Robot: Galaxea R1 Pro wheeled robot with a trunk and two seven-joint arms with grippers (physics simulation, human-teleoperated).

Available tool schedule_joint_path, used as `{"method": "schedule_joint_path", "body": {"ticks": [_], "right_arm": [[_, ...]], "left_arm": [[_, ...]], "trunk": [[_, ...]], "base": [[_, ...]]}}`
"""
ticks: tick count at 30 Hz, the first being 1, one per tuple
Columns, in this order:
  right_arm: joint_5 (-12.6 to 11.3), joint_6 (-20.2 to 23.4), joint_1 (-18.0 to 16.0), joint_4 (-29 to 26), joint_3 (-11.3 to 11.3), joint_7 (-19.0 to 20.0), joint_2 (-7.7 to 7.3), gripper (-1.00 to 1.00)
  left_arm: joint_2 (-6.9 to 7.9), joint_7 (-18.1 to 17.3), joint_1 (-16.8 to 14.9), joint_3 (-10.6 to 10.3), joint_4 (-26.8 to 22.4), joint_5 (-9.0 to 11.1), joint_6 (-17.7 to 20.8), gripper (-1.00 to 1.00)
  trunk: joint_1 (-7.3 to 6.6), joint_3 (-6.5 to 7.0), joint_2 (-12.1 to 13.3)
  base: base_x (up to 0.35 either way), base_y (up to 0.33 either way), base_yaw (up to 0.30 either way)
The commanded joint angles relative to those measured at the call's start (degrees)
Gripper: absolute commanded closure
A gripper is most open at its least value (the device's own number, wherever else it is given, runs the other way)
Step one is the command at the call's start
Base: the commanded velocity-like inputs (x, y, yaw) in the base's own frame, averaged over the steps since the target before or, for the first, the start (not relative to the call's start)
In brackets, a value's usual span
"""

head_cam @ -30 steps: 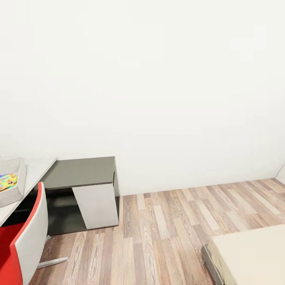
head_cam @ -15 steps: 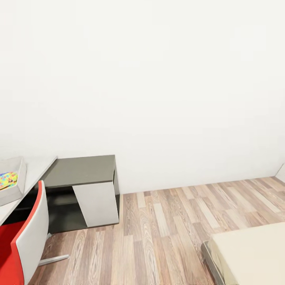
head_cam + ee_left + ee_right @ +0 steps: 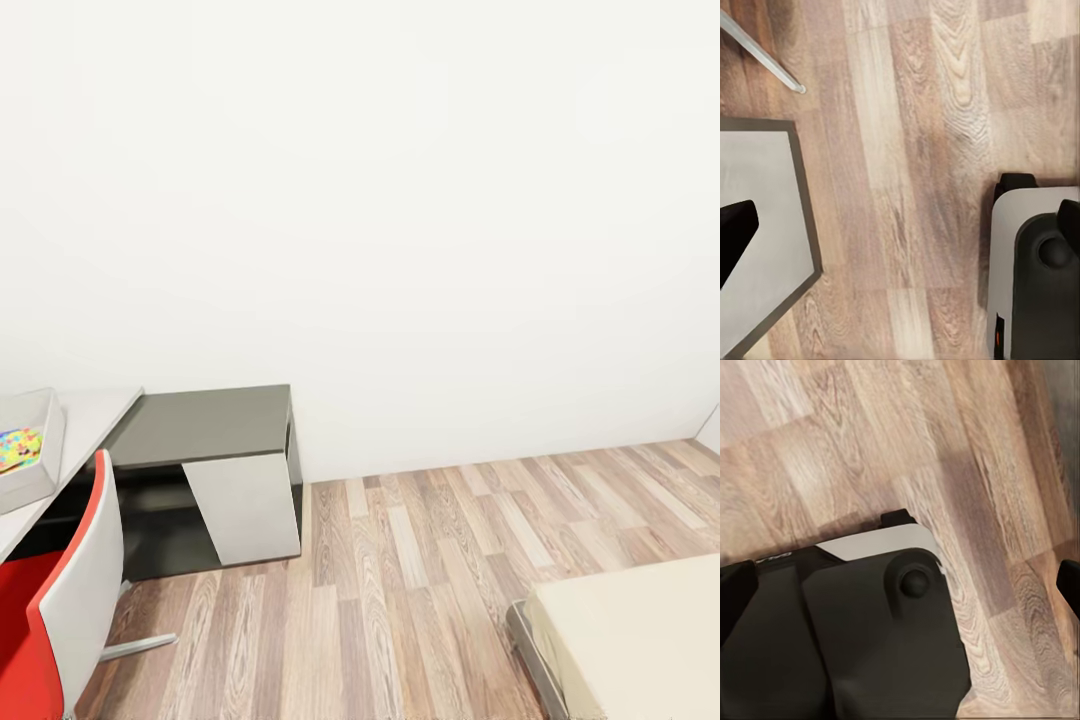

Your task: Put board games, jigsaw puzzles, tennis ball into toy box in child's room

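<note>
Head view: the table stood at the left against the white wall. Its pale grey top joined a lower dark-grey-topped section w/ a white slanted panel beneath. The toy box, light grey, smooth flared walls, sat on the pale top at the frame's left edge, partly cut off; long axis could not be determined. Inside it lay a jigsaw puzzle, flat, patterned in yellow, green, pink, blue and orange; no legible writing. A red chair w/ a pale grey back shell stood just in front of the table. Wood-plank floor ran from the table to the bed: plain beige mattress, dark grey frame corner.

Left wrist view: plank floor, a grey panel w/ a dark border, the robot base in grey and black. Left gripper fingers stood wide apart at opposite frame edges, holding nothing.

Right wrist view: plank floor and the black-and-grey robot base. Right gripper fingers likewise stood wide, empty.
</note>
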Motion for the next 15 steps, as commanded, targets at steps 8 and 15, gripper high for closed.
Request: {"method": "schedule_joint_path", "body": {"ticks": [8,15], "right_arm": [[-0.3,-0.8,2.3,1.2,0.5,-0.1,-0.43,-1.0],[2.9,-3.5,3.6,1.3,0.5,4.4,-1.62,-1.0]], "left_arm": [[-0.31,0.1,-0.1,-0.2,0.1,0.0,-0.2,-1.0],[-1.29,0.1,-0.1,-0.2,0.1,0.0,-0.1,-1.0]], "trunk": [[0.03,-0.88,-0.1],[0.03,-1.55,-0.1]], "base": [[0.0,-0.001,0.0],[-0.042,-0.154,0.0]]}}
